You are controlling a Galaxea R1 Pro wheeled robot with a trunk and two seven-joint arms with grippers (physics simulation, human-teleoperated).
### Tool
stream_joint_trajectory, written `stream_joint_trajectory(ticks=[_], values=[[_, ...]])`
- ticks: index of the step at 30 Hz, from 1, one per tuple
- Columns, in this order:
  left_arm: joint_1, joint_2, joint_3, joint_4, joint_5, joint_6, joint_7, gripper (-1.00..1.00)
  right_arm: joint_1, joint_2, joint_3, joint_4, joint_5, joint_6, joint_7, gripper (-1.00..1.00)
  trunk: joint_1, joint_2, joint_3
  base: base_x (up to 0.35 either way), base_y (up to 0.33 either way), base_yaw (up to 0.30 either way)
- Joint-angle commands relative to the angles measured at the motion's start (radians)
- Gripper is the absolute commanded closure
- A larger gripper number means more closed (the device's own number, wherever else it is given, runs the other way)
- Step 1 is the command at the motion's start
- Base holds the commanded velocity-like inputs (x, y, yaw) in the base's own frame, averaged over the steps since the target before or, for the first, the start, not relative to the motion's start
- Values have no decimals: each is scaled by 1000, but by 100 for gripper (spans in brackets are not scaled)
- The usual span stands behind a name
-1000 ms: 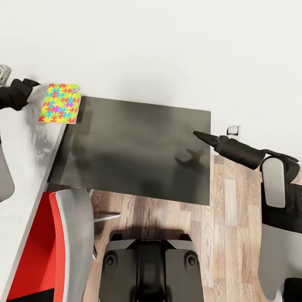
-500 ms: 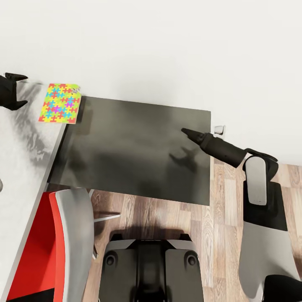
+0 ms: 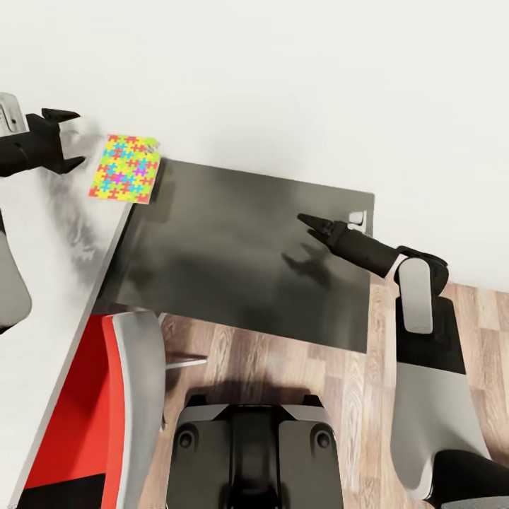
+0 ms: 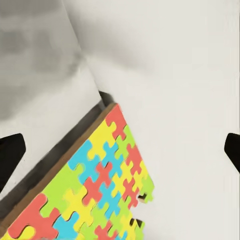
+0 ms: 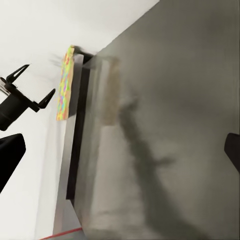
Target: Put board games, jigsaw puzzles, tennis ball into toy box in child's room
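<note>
A single jigsaw puzzle (image 3: pixel 124 169) is seen lying flat on the pale grey table (image 3: pixel 49 240), at the table's far corner beside the white wall (image 3: pixel 283 78); one of its edges reaches the table end that borders the lower dark-topped cabinet (image 3: pixel 247 254). In the left wrist view the jigsaw puzzle (image 4: pixel 95 190) is shown as interlocking yellow, green, blue and orange-red pieces, its edge running along the table's edge, with the wall's pale surface beyond it. In the right wrist view the jigsaw puzzle (image 5: pixel 65 90) is seen edge-on as a thin coloured strip at the table's corner. The left gripper (image 3: pixel 69 138) is held just above the table top, near the jigsaw puzzle but apart from it, with its two dark fingers spread wide and nothing between them; the same gripper (image 5: pixel 36 92) is visible from the right wrist camera with its prongs splayed. The left forearm is extended from the picture's left edge toward the jigsaw puzzle. The right gripper (image 3: pixel 305 221) is held over the dark cabinet top near its far right corner, its arm stretched forward and inward from a grey shoulder link, and a shadow is cast on the cabinet beneath it. In the head view its fingertips appear drawn to a narrow point, but in the right wrist view they stand wide apart at the frame's two sides, holding nothing. A red and grey chair (image 3: pixel 106 410) is tucked beside the table, above the wooden floor (image 3: pixel 297 367).
</note>
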Motion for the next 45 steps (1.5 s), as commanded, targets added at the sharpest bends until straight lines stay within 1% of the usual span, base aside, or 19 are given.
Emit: stream_joint_trajectory(ticks=[1, 5, 6, 8, 14, 20, 23, 24, 25, 27, 28, 32, 33, 36, 37, 39, 40, 42, 45], values=[[-5, -2, -1, 0, 10, 5, 11, -100, -3, 2, -3, 4, 9, 5, 10, -100, 1, -2, -1, 0, 0, 246], [-13, -6, -24, 2, 12, 7, 13, -100, -10, 3, -4, 13, 9, 5, 8, -100, 1, -2, 2, 0, 0, 256], [-13, -6, -24, 2, 12, 7, 13, -100, -10, 3, -4, 13, 9, 5, 8, -100, 1, -2, 2, 0, 0, 260], [-15, -7, -41, 1, 12, 7, 13, -100, -11, 3, -5, 15, 9, 5, 8, -100, 1, -2, 3, 0, 0, 263], [-11, -13, -64, -2, 9, 7, 14, -100, -13, 2, -7, 19, 9, 5, 8, -100, 1, -2, 7, 0, 0, 269], [4, -34, -75, -17, -2, 7, 14, -100, -14, -3, -10, 33, 8, 5, 9, -100, 1, -2, 10, 0, 0, 274], [11, -51, -77, -26, -18, 7, 15, -100, -25, -8, -11, 55, 8, 5, 10, -100, 1, -2, 11, 0, 0, 277], [11, -51, -77, -26, -18, 7, 15, -100, -25, -8, -11, 55, 8, 5, 10, -100, 1, -2, 11, 0, 0, 278], [12, -62, -78, -29, -30, 7, 17, -100, -32, -9, -11, 62, 7, 5, 12, -100, 1, -2, 12, 0, 0, 280], [14, -93, -78, -36, -65, 8, 29, -100, -43, -11, -12, 70, 5, 5, 13, -100, 1, -2, 12, 0, 0, 272], [14, -93, -78, -36, -65, 8, 29, -100, -43, -11, -12, 70, 5, 5, 13, -100, 1, -2, 12, 0, 0, 263], [29, -188, -79, -79, -136, 8, 79, -100, -58, -13, -12, 63, 4, 5, 14, -100, 1, -2, 13, 0, 0, 169], [29, -188, -79, -79, -136, 8, 79, -100, -58, -13, -12, 63, 4, 5, 14, -100, 1, -2, 13, 0, 0, 117], [35, -255, -79, -116, -165, 7, 125, -100, -62, -12, -14, 53, 5, 5, 7, -100, 1, -2, 13, 0, 0, 76], [35, -255, -79, -116, -165, 7, 125, -100, -62, -12, -14, 53, 5, 5, 7, -100, 1, -2, 13, 0, 0, 60], [32, -290, -80, -133, -177, 7, 158, -100, -66, -13, -25, 54, 6, 5, -11, -100, 1, -2, 13, 0, 0, 43], [32, -290, -80, -133, -177, 7, 158, -100, -66, -13, -25, 54, 6, 5, -11, -100, 1, -2, 13, 0, 0, 38], [27, -316, -84, -144, -185, 7, 190, -100, -74, -13, -56, 58, 7, 5, -54, -100, 1, -2, 13, 0, 0, 28], [22, -334, -98, -153, -191, 7, 226, -100, -94, -11, -126, 68, 4, 5, -154, -100, 1, -2, 13, 0, 0, 16]])
